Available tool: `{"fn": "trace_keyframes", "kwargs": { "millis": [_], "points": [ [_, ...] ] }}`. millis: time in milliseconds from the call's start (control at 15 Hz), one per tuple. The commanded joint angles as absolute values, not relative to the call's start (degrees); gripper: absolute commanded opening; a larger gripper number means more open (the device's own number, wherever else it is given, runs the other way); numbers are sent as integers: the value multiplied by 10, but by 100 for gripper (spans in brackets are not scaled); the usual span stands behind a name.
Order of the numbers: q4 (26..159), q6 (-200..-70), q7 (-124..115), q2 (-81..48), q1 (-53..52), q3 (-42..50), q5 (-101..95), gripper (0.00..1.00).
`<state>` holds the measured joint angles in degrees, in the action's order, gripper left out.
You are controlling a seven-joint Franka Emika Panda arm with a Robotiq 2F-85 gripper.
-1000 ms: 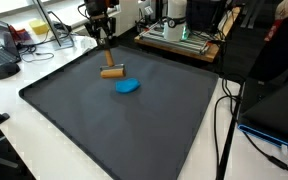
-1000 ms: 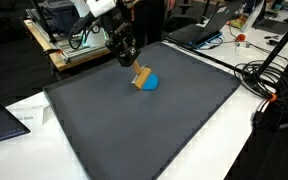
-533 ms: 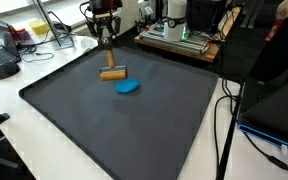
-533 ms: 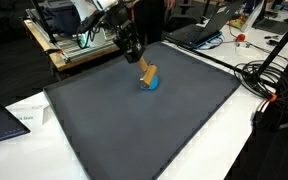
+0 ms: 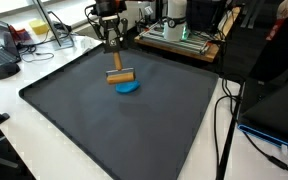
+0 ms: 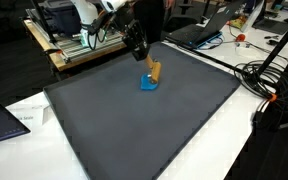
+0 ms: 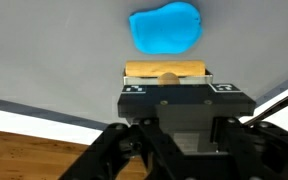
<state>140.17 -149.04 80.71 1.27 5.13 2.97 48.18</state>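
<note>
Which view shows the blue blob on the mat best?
The wrist view: the blue blob lies whole and large near the top of the frame, clear of the wooden roller. Both exterior views show it only as a small, distant blue patch close to the roller.

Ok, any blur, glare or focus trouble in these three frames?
Wrist view: the blue blob and wooden tool are sharp and evenly lit; the gripper looms dark along the bottom. In both exterior views: the pictures are small and coarse, with no glare on the dark mat and only a faint shadow under the tool.
</note>
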Motion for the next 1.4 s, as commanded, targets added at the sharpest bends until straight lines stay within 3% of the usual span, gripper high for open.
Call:
{"fn": "trace_keyframes", "kwargs": {
  "millis": [0,400,467,1333],
  "points": [
    [1405,-1491,817,14,45,35,492,47],
    [1411,-1496,836,18,51,30,508,47],
    [1411,-1496,836,18,51,30,508,22],
    [1446,-1622,758,26,18,-9,434,22]
  ]
}}
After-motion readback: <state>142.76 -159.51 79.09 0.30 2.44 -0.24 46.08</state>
